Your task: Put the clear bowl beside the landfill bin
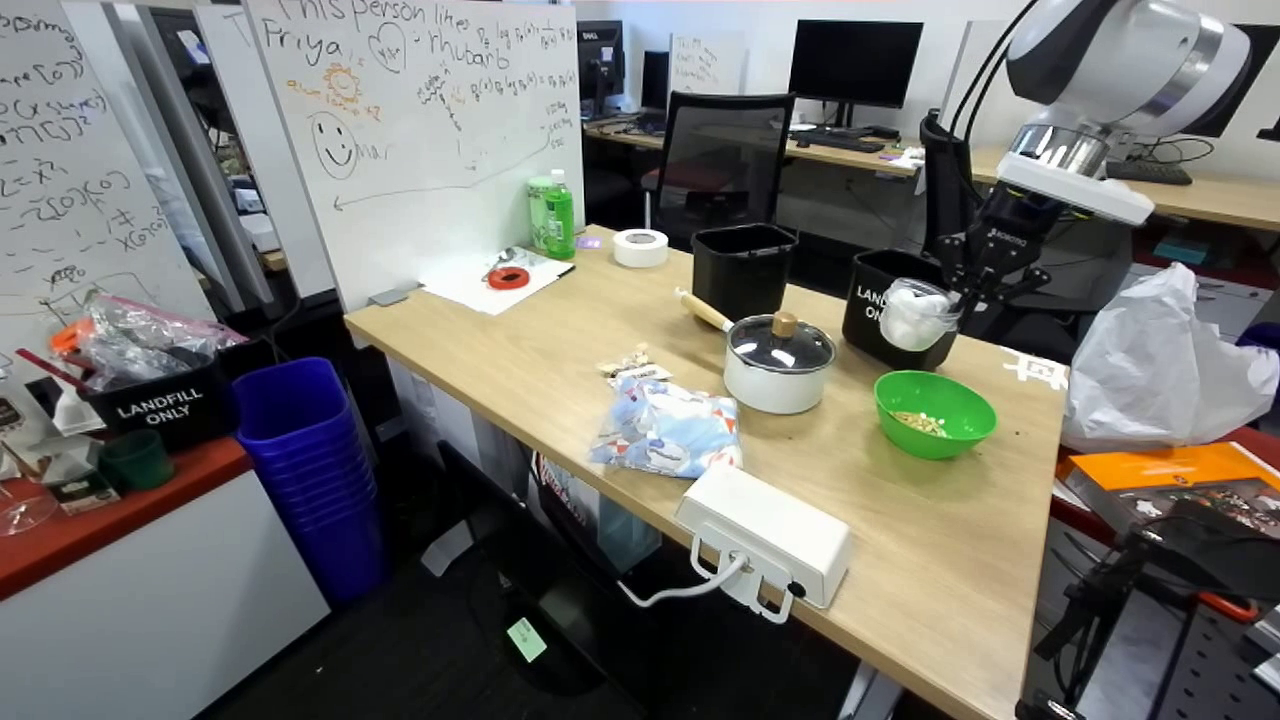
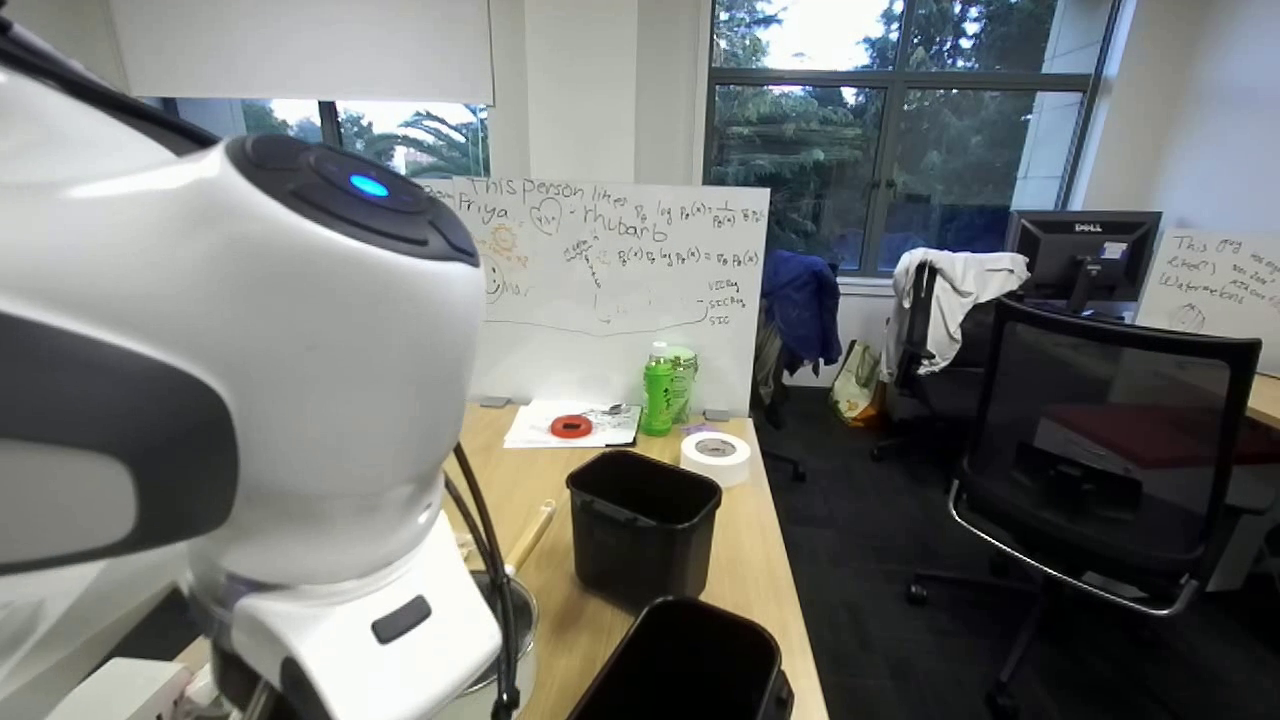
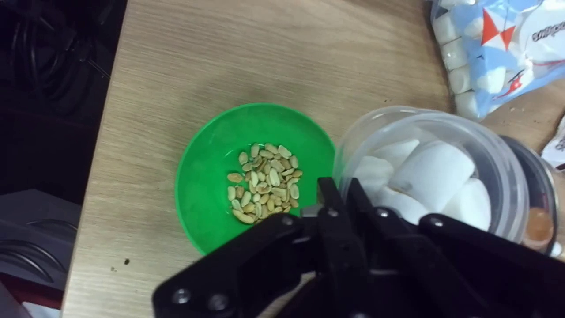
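In an exterior view, here's the black two-fingered gripper (image 1: 960, 292) hanging over the pale wooden desk (image 1: 930, 560), and it has the clear bowl (image 1: 938, 335) by the edge: small, shallow, round, whitish see-through plastic, loaded with white marshmallows (image 1: 908, 308). That bowl hangs right in front of the landfill bin (image 1: 866, 332), the black, open-topped rectangular one, blotting out part of its white lettering; whether the two touch, this angle cannot tell. Nearer the camera stands the bright green round bowl (image 1: 965, 405), pale nuts (image 1: 920, 424) in the bottom of it, and to its left the white round pot (image 1: 770, 392) under a glass lid (image 1: 765, 347) with a wooden knob (image 1: 784, 323), a blue-and-white plastic bag (image 1: 660, 425) just beside. Across to an exterior view where the white-and-grey robot arm (image 2: 330, 370) fills the left side: the grip cannot be made out from here, but the plain black rectangular bin (image 2: 640, 560) stands upright on the desk, the landfill bin near it and cut off by the lower edge, the white tape roll (image 2: 700, 470) beyond. Then the wrist view, and there it is, close up! Two slim black fingers (image 3: 331, 198), almost together, only the thin wall of the clear bowl pinched between their tips. The marshmallows are heaped inside, the bowl covers part of the pot's lid, and the green bowl shows right alongside.
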`<act>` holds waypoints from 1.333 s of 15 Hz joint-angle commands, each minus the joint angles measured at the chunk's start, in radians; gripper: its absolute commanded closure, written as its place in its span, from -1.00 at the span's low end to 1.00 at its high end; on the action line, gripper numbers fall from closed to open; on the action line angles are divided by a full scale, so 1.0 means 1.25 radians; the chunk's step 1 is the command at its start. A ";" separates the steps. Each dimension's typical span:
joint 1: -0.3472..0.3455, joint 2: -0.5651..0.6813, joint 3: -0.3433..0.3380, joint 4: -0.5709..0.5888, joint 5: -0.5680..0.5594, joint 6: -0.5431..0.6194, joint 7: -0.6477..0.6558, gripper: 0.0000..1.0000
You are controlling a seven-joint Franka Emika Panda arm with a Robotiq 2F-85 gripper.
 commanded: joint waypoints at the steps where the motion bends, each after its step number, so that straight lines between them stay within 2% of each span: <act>1: -0.025 0.013 -0.033 0.009 -0.020 -0.013 0.084 0.96; 6: -0.051 0.035 -0.090 0.015 -0.071 0.012 0.209 0.96; 9: -0.053 0.097 -0.107 0.047 -0.078 0.021 0.330 0.96; 16: -0.066 0.296 -0.104 0.166 -0.055 -0.010 0.556 0.96; 20: -0.075 0.354 -0.096 0.205 -0.058 -0.034 0.613 0.96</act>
